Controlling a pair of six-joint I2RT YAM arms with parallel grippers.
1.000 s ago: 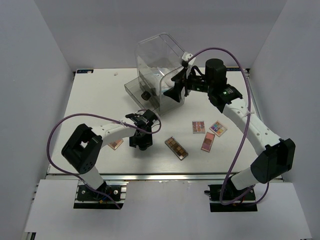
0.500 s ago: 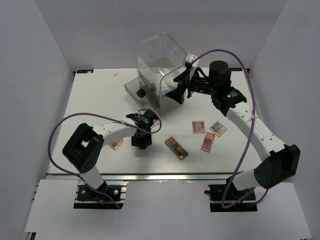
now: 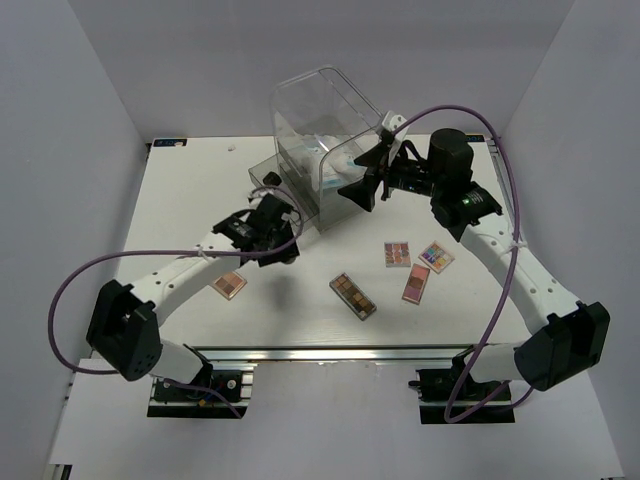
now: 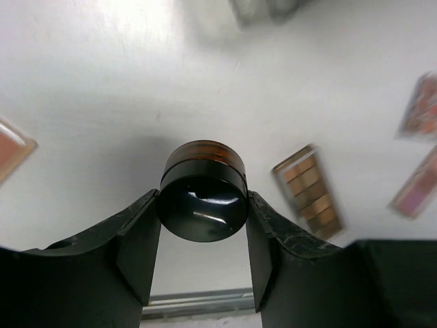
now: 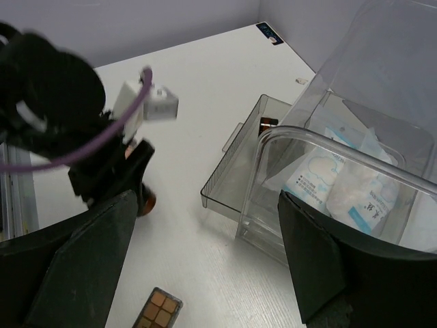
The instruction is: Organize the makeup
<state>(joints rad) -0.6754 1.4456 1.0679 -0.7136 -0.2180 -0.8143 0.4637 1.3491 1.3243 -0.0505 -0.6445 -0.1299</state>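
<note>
The left gripper (image 4: 202,208) is clamped on the round, glossy black jar (image 4: 203,191) over the white table (image 4: 102,82). From above, the arm hides the jar. The right gripper (image 5: 207,198) is spread wide and holds nothing, just beside the tall clear plastic box (image 5: 355,89) that contains two white soft packets (image 5: 341,188). Blurred flat palettes (image 4: 418,184) are cut off by the right edge of the left wrist view.

White table (image 3: 180,200) under soft, even light, plain pale grey walls (image 3: 200,70) closing in behind it and on both sides, metal rail (image 3: 330,352) along the table's near edge, white board (image 3: 330,430) just before the table.
</note>
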